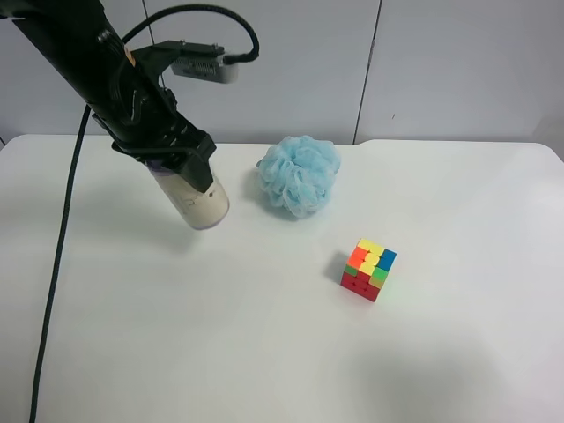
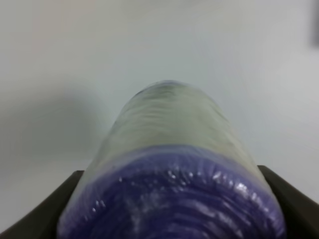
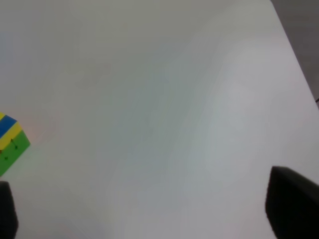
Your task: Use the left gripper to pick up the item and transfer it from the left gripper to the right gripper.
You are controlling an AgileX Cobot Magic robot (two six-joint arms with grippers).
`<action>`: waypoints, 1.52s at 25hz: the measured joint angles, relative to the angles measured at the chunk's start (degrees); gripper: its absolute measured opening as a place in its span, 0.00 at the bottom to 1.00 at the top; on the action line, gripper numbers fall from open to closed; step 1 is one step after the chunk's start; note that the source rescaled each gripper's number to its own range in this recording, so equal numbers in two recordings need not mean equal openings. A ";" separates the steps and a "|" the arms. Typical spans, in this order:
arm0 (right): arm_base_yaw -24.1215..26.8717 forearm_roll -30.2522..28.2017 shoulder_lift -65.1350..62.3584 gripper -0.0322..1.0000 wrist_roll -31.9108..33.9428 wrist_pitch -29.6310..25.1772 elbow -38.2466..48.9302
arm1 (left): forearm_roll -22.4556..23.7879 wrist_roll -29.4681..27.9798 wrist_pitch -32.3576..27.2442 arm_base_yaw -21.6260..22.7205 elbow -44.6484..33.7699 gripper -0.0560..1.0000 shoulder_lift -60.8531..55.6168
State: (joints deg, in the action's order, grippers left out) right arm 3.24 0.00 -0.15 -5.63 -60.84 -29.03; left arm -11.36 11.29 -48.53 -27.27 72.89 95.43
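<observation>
- high view: the left gripper (image 1: 172,152) clamps the roll (image 1: 196,201) above the table (image 1: 264,352), far left. the roll's long axis slants down toward the near right, free end lowest. the puff (image 1: 300,174) and cube (image 1: 368,270) lie further right.
- right wrist view: the right gripper (image 3: 144,189) is spread wide and empty, beside the cube.
- left wrist view: the roll sits between the jaws, with a glossy purple end and a cream, crinkly-wrapped body.

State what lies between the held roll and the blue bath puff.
Nothing. In the exterior high view, only bare white table separates the roll from the puff.
</observation>
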 joint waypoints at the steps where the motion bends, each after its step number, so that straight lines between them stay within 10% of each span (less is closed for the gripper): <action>1: 0.00 0.00 0.00 1.00 0.00 0.00 0.00 | -2.99 2.18 -0.04 0.00 0.00 0.06 -0.59; 11: 0.00 0.00 0.00 1.00 0.00 0.00 0.00 | -27.86 28.73 -0.78 -0.87 0.00 0.06 -2.02; 20: 0.00 0.00 0.00 1.00 0.00 0.00 0.00 | -31.37 38.16 1.45 -7.02 0.00 0.06 -2.02; 30: 0.00 0.00 0.00 1.00 0.00 0.00 0.00 | -49.20 58.28 2.27 -7.34 0.00 0.06 -2.02; 38: 0.00 0.00 0.00 1.00 0.00 0.00 0.00 | -53.25 68.23 -0.11 -7.34 0.00 0.06 -2.02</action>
State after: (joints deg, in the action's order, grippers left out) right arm 3.24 0.00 -0.15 -5.63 -60.84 -29.03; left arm -64.61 79.52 -48.64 -34.60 72.89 93.41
